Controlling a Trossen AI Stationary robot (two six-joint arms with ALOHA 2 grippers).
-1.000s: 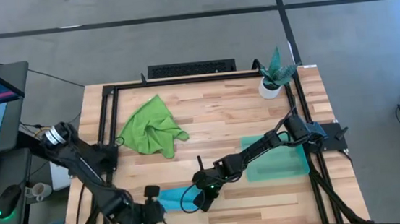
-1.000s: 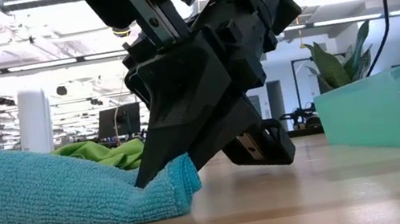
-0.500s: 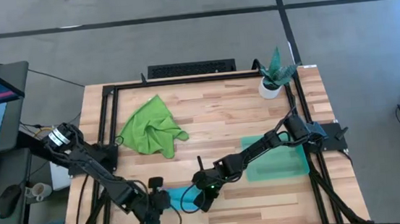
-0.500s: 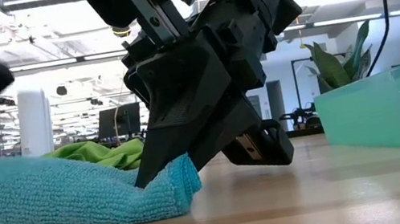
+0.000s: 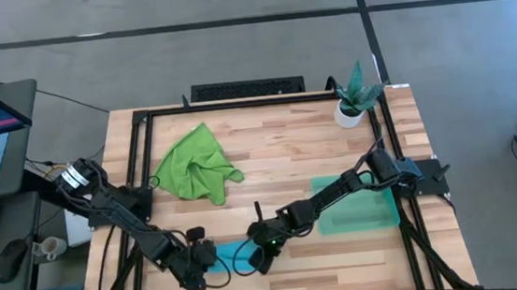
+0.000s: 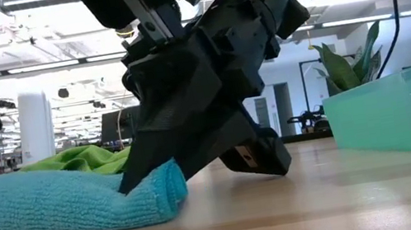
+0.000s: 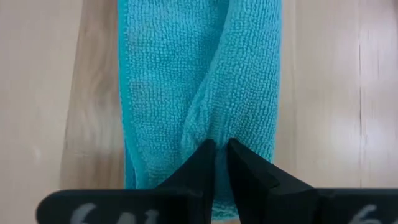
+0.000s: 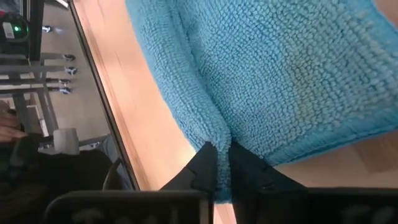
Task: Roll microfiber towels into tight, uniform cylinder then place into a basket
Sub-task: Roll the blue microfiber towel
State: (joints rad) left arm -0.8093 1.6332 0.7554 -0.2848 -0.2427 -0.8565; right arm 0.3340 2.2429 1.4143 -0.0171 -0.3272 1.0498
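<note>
The blue microfiber towel (image 5: 221, 258) lies folded into a long narrow band on the wood near the table's front edge. My left gripper (image 5: 203, 261) is at the towel's left end, and my right gripper (image 5: 252, 256) is at its right end. Each is shut on a ridge of the cloth. The green microfiber towel (image 5: 195, 165) lies crumpled at the far left, touched by nothing. The teal basket (image 5: 358, 209) stands at the right, partly under my right arm. My left gripper pinches a raised lengthwise fold (image 7: 211, 127) at the blue towel's left end between its two fingers. It comes steeply from above, pointing along the band. The towel lies flat on the table. My right gripper pinches a fold at the towel's right end (image 8: 222, 134) between its fingertips (image 6: 129, 184). It slants down from the table's right. That end is bunched up a little, and the rest lies on the wood.
A small potted plant (image 5: 353, 94) stands at the far right corner. A black frame (image 5: 139, 174) runs round the table top. Bare wood lies between the green towel and the basket.
My left gripper has come down and toward the table's far side onto the blue towel's left end, rolling as it went. My right gripper has tipped a little in place. The towel's right end has drawn back toward the left.
</note>
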